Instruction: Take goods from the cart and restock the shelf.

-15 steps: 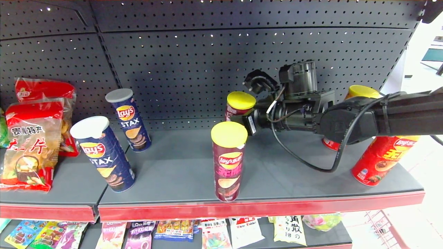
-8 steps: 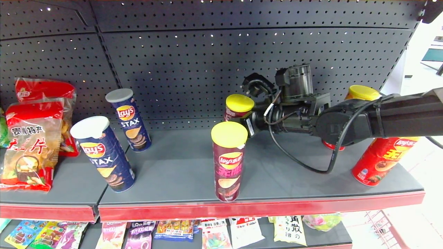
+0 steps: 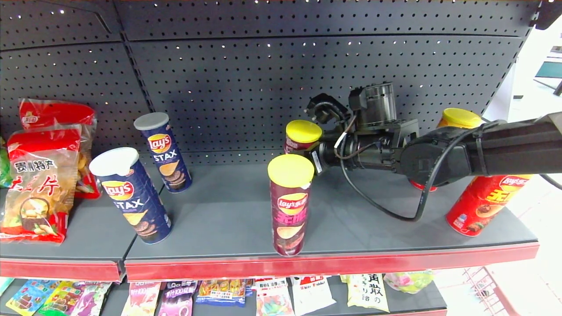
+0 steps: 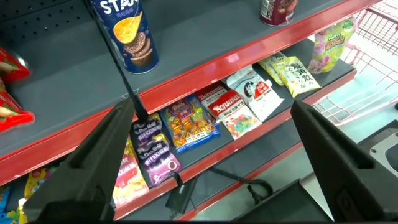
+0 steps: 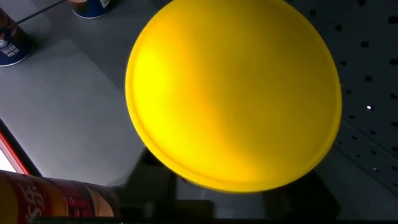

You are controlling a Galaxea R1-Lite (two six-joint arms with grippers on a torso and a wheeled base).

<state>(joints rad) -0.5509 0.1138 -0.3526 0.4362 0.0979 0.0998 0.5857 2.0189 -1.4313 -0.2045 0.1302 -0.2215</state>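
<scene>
The right gripper (image 3: 308,152) has its jaws clamped on the maroon chip can (image 3: 303,131) just under its yellow lid, and that lid looms huge in front of the right wrist camera. The can is upright toward the back of the shelf (image 3: 228,219), close to the pegboard (image 3: 263,79). Can't tell if its base is actually touching the shelf, because a second maroon can (image 3: 290,210) at the front edge blocks the view. The left gripper (image 4: 212,106) hangs lower down with its jaws wide apart and nothing between them, facing the snack packets (image 4: 239,109) on the lower shelf (image 3: 412,303). Left of the held can are the front blue chip can (image 3: 134,195) and the rear blue chip can (image 3: 163,151), with red snack bags (image 3: 37,184) at the far left. Over on the right, a red chip can (image 3: 485,202) stands near the front, and another yellow-lidded can (image 3: 459,117) peeks over the arm. The cart (image 3: 480,283) shows as pinkish wire at the bottom right.
</scene>
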